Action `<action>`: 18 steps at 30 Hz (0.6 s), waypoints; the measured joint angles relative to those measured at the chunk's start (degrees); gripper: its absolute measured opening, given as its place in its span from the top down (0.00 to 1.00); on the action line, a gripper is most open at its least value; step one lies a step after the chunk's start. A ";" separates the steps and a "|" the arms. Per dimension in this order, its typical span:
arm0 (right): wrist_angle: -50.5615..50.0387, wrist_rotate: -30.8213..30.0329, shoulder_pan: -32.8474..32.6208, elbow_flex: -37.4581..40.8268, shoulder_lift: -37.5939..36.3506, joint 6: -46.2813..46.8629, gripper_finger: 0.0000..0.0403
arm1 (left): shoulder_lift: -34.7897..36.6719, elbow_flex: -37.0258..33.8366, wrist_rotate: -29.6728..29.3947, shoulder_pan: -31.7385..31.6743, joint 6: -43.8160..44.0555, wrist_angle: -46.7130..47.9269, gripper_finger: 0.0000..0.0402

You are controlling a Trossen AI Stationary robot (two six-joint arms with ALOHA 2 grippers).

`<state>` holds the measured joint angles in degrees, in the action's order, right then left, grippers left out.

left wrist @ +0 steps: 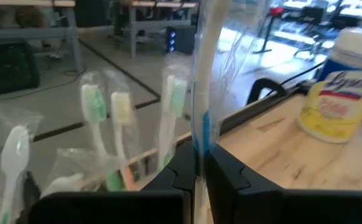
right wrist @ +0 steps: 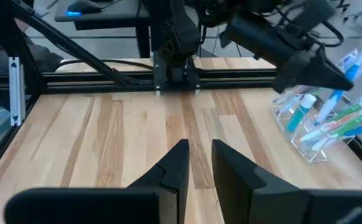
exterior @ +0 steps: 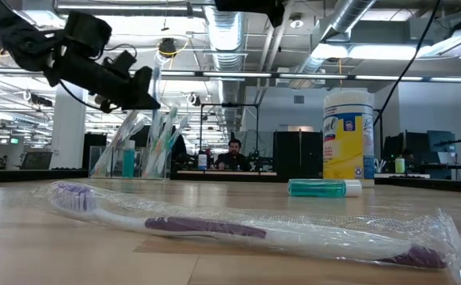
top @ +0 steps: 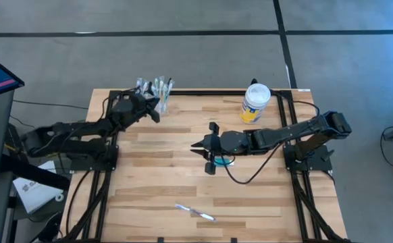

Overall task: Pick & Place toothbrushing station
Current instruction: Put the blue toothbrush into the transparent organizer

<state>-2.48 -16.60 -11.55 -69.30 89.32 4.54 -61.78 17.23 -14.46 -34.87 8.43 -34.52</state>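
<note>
A small clear plastic cup (top: 157, 99) stands upright at the table's far edge, left of middle, with wrapped green, white and blue toothbrushes (left wrist: 106, 118) standing in it, heads up. One more wrapped toothbrush (left wrist: 203, 93) stands pinched upright beside them. A teal-blue tube (exterior: 324, 188) lies flat near the table's middle. Another wrapped toothbrush with a purple handle (exterior: 238, 229) lies flat near the front edge.

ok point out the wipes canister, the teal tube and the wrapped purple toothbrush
wipes canister (top: 256, 101), high view, white lid
teal tube (exterior: 319, 188), low view, middle of its body
wrapped purple toothbrush (exterior: 207, 228), low view, purple handle
</note>
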 joint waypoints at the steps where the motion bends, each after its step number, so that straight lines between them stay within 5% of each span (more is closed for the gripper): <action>1: -0.02 0.02 -0.04 0.00 0.00 -0.04 0.85 | -0.91 0.26 -0.84 0.00 -0.01 -0.05 0.98; 18: 1.72 0.00 -0.50 0.00 0.02 -3.02 0.85 | -10.19 1.32 -8.81 -0.63 0.88 -8.16 0.98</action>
<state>-0.76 -16.60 -12.05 -69.30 89.34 1.52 -71.97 18.55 -23.26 -35.51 9.31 -42.68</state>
